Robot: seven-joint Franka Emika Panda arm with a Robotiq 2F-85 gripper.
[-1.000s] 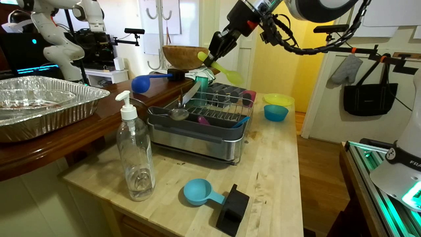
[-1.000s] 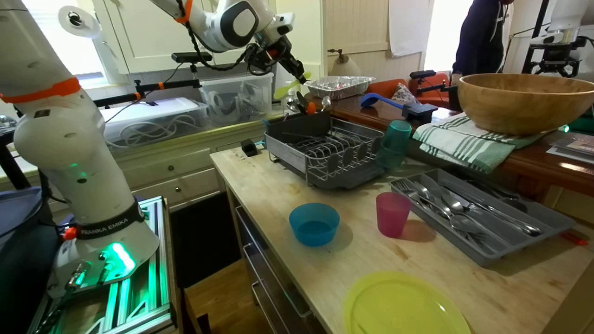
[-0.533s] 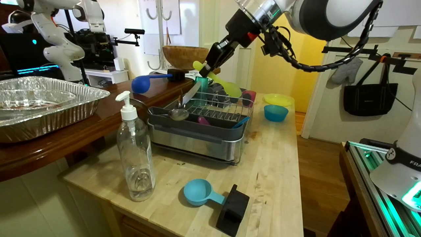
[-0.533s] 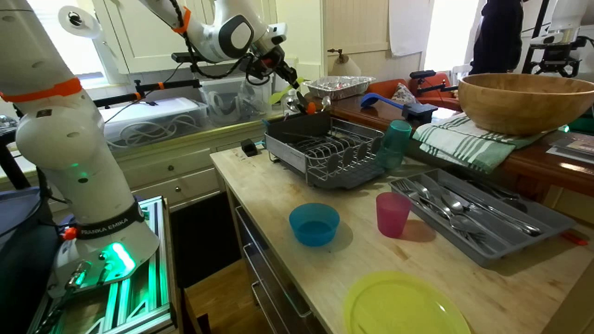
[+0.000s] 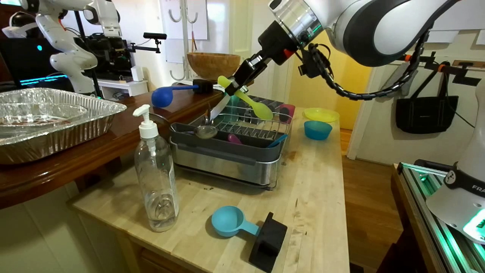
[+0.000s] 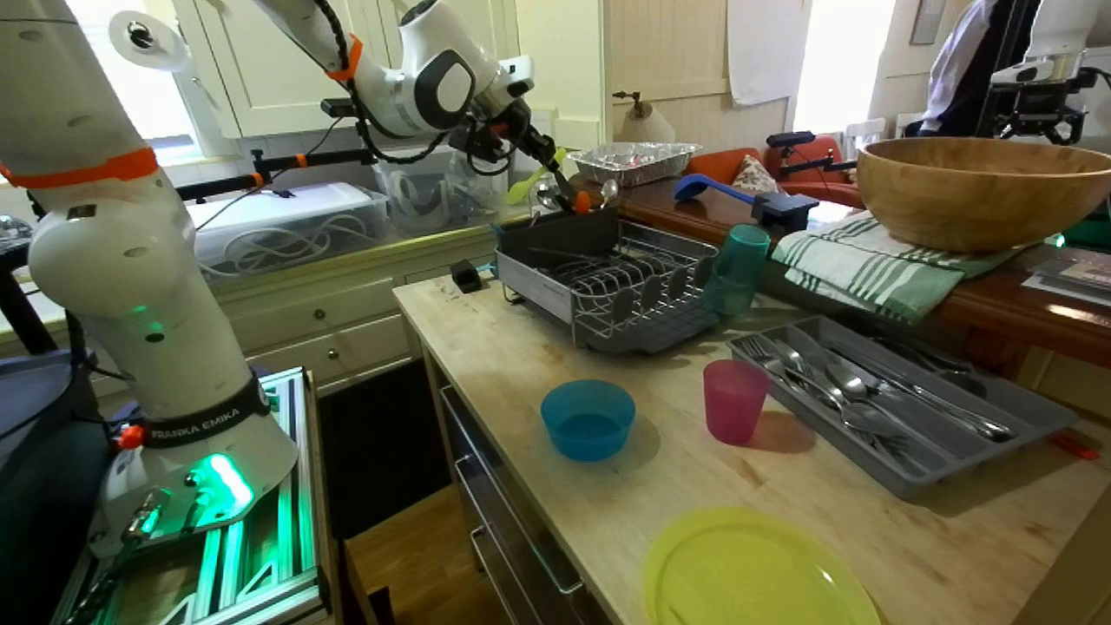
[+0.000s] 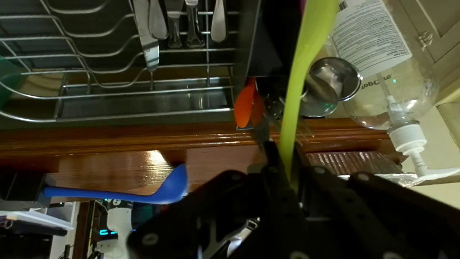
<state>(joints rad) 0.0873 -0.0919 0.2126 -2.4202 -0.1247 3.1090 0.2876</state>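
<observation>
Presently, in an exterior view: gripper [image 5: 231,91] clenched on the lime spoon [image 5: 246,99], tilted above the rack [image 5: 227,166]; soap bottle [image 5: 157,185] near left. In an exterior view: blue bowl [image 6: 588,421] left of pink cup [image 6: 735,402], plate [image 6: 755,569] nearest. Wrist view: lime spoon between the jaws, orange utensil [image 7: 244,105] to its left.

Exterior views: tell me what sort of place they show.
Probably a kitchen: a dish rack stands on the wooden worktop in both exterior views, and an exterior view also shows a grey cutlery tray and pale cupboards.
</observation>
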